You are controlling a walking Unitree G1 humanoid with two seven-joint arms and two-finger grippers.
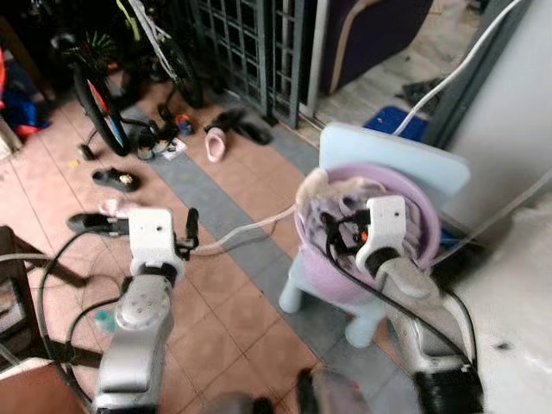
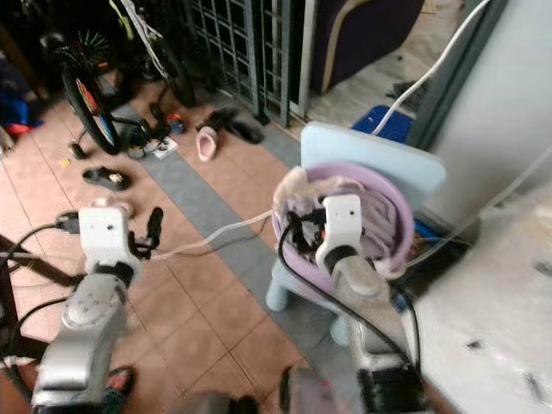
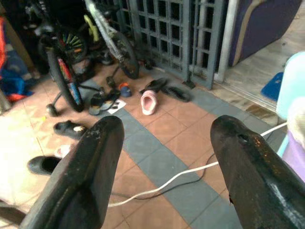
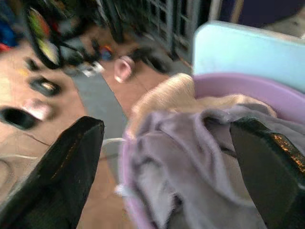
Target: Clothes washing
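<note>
closest to you, both silver arms reach forward from the bottom of the head views. your left gripper [image 1: 191, 228] hangs over the tiled floor [image 1: 233, 319] with its fingers spread wide and nothing between them; it looks parked there as a spare, out of the working arm's way. your right gripper [image 4: 167, 157] is poised just above the laundry [image 1: 332, 216], fingers wide apart and holding nothing, one finger on each side of a fold of grey-lilac cloth, which reads as the setup for a first grab. the laundry sits heaped in a purple basin [image 1: 423, 224], and the basin rests on the seat of a small pale blue chair [image 1: 388, 159], probably put there to lift the load within easier reach than the floor. a cream piece [image 4: 167, 95] drapes over the basin's rim. a white cable [image 1: 241, 235] trails across the tiles toward the chair; where it ends is hidden behind the basin. to your right a grey surface [image 1: 509, 285] runs out of frame, and you can't tell from here whether it belongs to a washer. farther off lie scattered shoes, among them a pink slipper [image 1: 214, 143], then a bicycle [image 1: 103, 95] and a metal gate [image 1: 250, 52]. the right wrist view is blurred, so how many garments are in the heap, and how deep it goes, stays unclear.
</note>
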